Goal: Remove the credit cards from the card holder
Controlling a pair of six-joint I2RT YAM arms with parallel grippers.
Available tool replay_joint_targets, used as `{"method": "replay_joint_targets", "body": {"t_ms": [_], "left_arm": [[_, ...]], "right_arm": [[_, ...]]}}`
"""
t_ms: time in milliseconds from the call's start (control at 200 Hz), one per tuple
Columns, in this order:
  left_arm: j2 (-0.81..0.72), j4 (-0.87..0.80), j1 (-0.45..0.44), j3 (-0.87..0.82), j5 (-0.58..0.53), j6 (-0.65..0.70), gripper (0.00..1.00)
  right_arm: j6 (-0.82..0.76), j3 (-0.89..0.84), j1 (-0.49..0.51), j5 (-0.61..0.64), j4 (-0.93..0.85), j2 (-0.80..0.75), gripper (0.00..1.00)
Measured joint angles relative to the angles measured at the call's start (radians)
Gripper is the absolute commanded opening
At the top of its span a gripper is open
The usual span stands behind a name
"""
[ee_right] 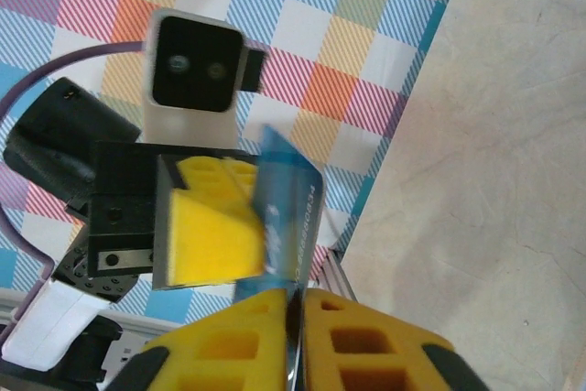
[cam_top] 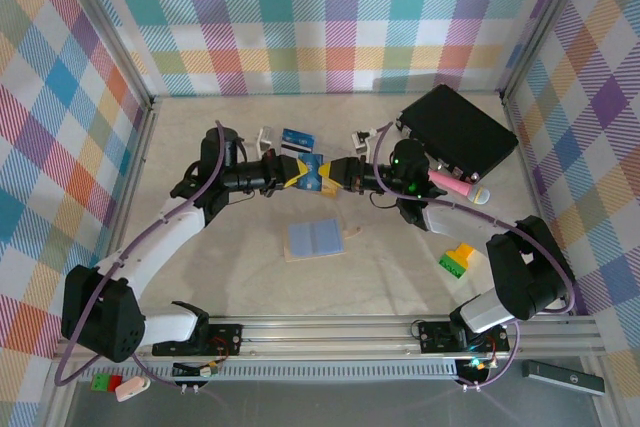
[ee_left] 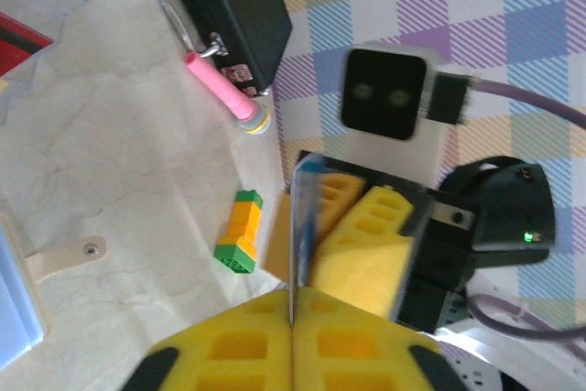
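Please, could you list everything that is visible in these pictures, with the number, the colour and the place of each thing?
card holder: one, pale blue, lying open mid-table, nearer than the grippers.
held card: one, blue, in the air between the two grippers.
second card: one, blue and white, far side, by the tray.
tray: one, clear, far side, left of centre.
case: one, black, far right corner.
pink tool: one, pink with a yellow tip, in front of the case.
toy blocks: one stack, green, orange and yellow, right side.
table: one, beige.
left gripper: yellow pads, shut on the held card.
right gripper: yellow pads, held card between its fingers; grip unclear.
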Motion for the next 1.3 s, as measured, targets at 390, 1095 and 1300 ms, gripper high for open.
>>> {"method": "replay_joint_targets", "body": {"t_ms": [390, 1095, 1300], "left_arm": [[-0.018, 0.035, 0.003, -0.001, -0.087, -0.058, 0.0], [-0.039, -0.212, 0.035, -0.011, -0.254, 0.001, 0.62], [-0.045, -0.453, 0.114, -0.01, -0.375, 0.071, 0.81]], "right_arm": [[0.177, -0.074, 0.057, 0.092, 0.159, 0.0, 0.2], [0.085, -0.083, 0.069, 0.263, -0.054, -0.068, 0.0], [-0.145, 0.013, 0.069, 0.354, -0.425, -0.126, 0.0]]}}
